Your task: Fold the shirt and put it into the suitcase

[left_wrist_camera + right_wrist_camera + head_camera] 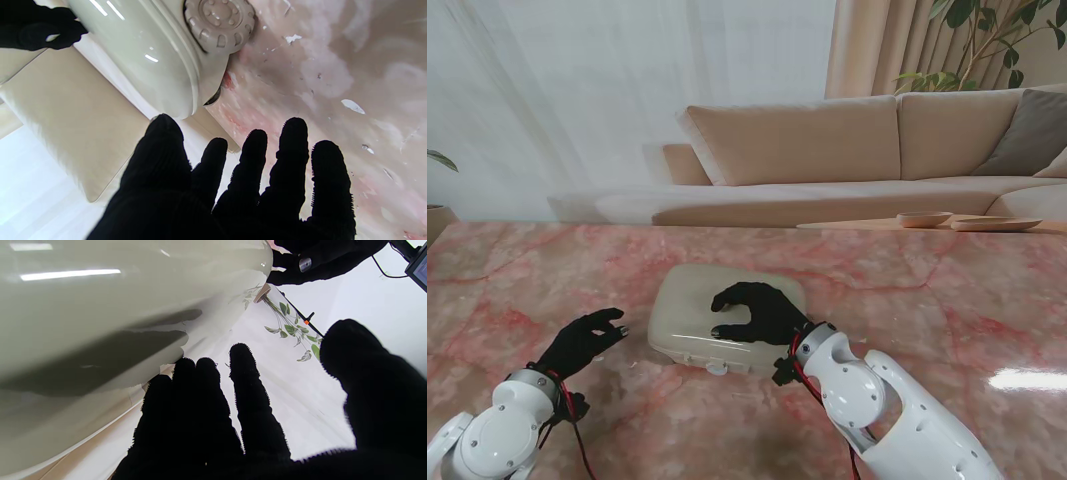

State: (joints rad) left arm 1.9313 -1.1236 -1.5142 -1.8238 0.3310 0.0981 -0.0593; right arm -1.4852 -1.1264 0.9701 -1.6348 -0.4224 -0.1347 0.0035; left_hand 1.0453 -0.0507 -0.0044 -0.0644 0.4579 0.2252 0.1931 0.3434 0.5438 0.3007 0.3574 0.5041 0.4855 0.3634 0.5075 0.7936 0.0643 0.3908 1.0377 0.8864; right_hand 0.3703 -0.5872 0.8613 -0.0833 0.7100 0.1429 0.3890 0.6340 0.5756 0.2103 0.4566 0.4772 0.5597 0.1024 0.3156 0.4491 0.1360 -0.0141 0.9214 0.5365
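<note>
Two black-gloved hands work around a closed pale hard-shell suitcase (725,315) lying flat at the centre of the stand view on the pink marble table (947,300). The right hand (757,312) rests on the lid toward its right side, fingers spread and curled loosely over the shell, gripping nothing; its wrist view shows the fingertips (240,356) against the glossy curved surface. The left hand (585,340) hovers just beside the case's left edge at lower left, fingers apart and empty; its wrist view shows a grey ribbed caster wheel (218,23) at a corner of the case. No shirt shows in any view, so whether it lies inside the shut case or elsewhere cannot be told. With the lid down and a palm on top, the task looks either finished, the garment already packed, or barely begun, with opening, folding and packing all left. A beige sofa (827,150) sits across the top of the frame.
</note>
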